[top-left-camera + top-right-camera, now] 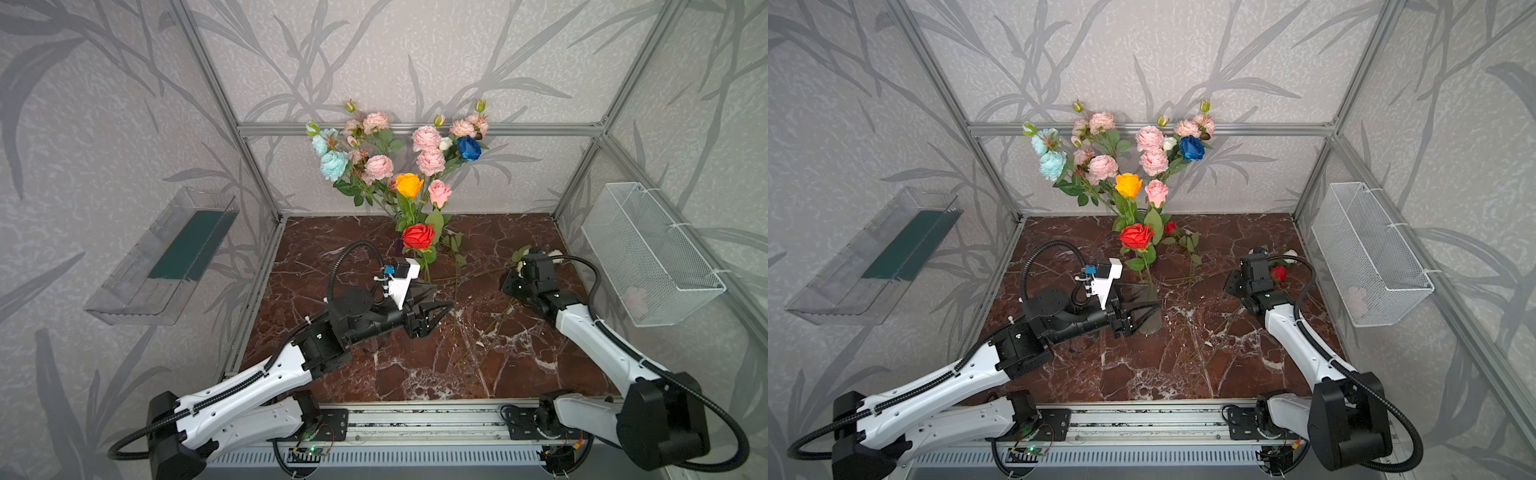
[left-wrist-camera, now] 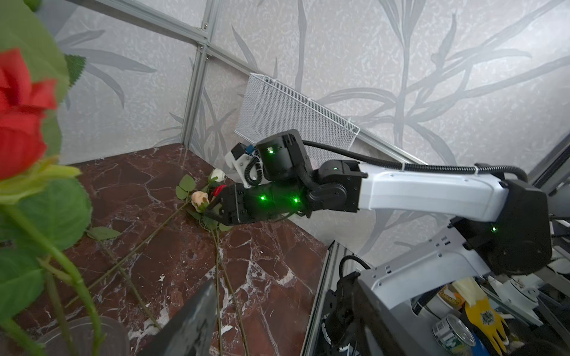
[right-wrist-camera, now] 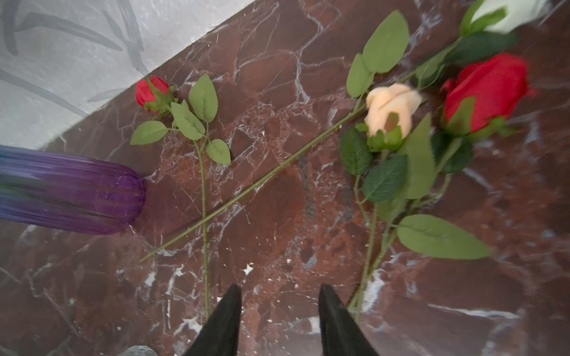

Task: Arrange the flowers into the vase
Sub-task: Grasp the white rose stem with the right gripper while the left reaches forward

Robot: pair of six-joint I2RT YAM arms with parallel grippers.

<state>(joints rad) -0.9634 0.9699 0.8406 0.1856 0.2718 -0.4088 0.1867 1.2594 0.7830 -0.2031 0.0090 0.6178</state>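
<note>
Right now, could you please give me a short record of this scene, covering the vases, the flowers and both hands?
Purple ribbed glass vase: at the back, holding the mixed bouquet.
Clear glass vase: holds one wide-open red rose.
Loose on red marble table: small red rosebud, peach rose, larger red rose, white rose.
Left hand: jaws spread at the clear vase; grip unclear.
Right hand: open, empty, above the table.
</note>
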